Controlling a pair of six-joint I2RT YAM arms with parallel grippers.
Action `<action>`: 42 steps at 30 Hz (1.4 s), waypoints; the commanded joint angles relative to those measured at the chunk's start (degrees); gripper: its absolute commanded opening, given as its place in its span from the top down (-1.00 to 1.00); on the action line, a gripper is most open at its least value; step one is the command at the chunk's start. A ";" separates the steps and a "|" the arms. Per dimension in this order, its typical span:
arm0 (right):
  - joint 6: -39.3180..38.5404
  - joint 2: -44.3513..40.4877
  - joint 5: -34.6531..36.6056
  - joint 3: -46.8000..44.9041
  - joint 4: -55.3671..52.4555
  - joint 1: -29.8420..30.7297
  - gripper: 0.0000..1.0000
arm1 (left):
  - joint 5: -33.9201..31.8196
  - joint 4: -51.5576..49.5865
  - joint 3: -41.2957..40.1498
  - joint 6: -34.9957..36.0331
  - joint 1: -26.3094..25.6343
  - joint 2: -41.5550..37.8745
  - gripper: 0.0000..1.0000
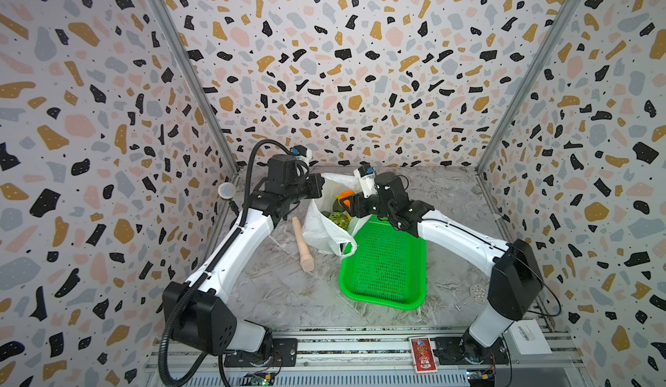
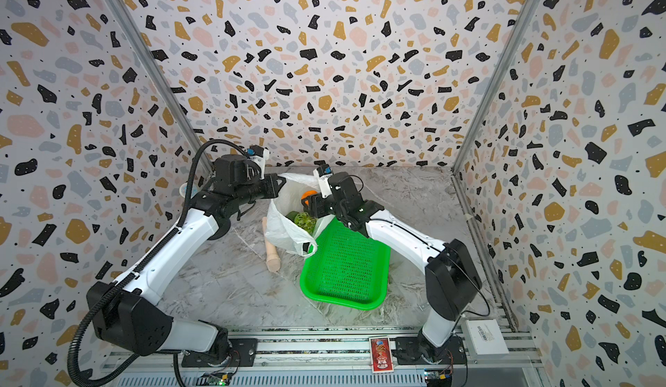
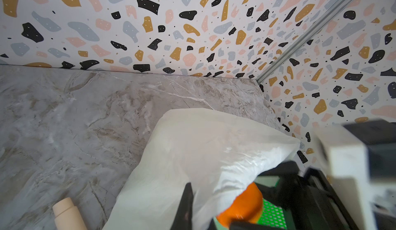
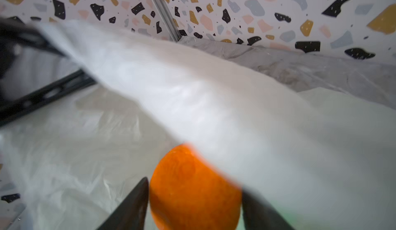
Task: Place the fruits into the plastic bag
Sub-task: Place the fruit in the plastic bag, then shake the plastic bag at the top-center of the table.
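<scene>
At the plastic bag (image 1: 324, 232) mouth, why is the left gripper (image 1: 320, 187) clamped on the rim? (R.)

Props it open. Right gripper (image 4: 194, 185) flanks the orange (image 4: 192, 201) above the opening; gripped or released, cannot tell. Green fruit (image 1: 338, 218) lies inside. (M.)

Thin crinkly translucent plastic bag (image 1: 320, 232); glossy green plastic mesh basket (image 1: 385, 270); matt smooth wooden stick (image 1: 301, 243).

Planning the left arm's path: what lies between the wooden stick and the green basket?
The plastic bag lies there, close beside the wooden stick and reaching the edge of the green basket. Both top views show it.
</scene>
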 commanded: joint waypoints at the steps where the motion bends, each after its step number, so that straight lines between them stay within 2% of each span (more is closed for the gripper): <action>1: 2.32 0.12 -6.23 6.94 -3.74 -2.68 -0.60 | -0.21 1.10 0.95 0.73 -0.08 -0.47 1.00; 10: -1.70 -12.50 -11.17 -2.67 -4.81 -1.48 -0.74 | -0.44 1.45 0.16 0.93 -0.08 -0.50 1.00; 14: -2.95 -20.17 -8.04 -9.76 -6.81 0.02 -0.85 | -0.65 1.28 0.25 1.13 -0.06 -0.53 1.00; 15: -2.69 -21.67 -7.89 -11.98 -6.91 0.03 -0.79 | -0.65 1.33 0.26 1.19 -0.08 -0.51 1.00; 17: -1.55 -23.67 -7.21 -16.19 -6.44 -0.14 -0.52 | -0.75 1.34 0.25 1.26 -0.08 -0.44 1.00; 18: -0.76 -24.40 -7.39 -18.35 -5.71 -0.37 -0.47 | -0.82 1.31 0.29 1.20 -0.08 -0.42 1.00; 21: 1.19 -24.41 -8.68 -22.08 -3.63 -1.03 -0.47 | -0.83 1.20 0.45 1.18 -0.08 -0.24 1.00; 25: 1.79 -21.68 -7.78 -22.13 -2.44 -2.40 -0.49 | -0.82 1.15 0.48 1.15 -0.08 -0.17 1.00; 29: 4.60 -16.93 -10.06 -22.24 1.52 -4.72 -0.48 | -0.86 1.10 0.65 1.19 -0.04 -0.15 1.00; 34: 7.80 -11.88 -12.52 -21.85 7.76 -5.36 -0.36 | -0.87 1.10 0.34 1.25 -0.08 -0.38 1.00; 39: 9.68 -7.34 -15.39 -19.74 11.25 -5.36 -0.01 | -1.43 1.06 0.05 1.50 -0.08 -0.42 1.00; 42: 10.75 -5.30 -17.48 -18.25 12.74 -5.34 0.35 | -2.12 1.02 -0.08 1.61 -0.04 -0.24 1.00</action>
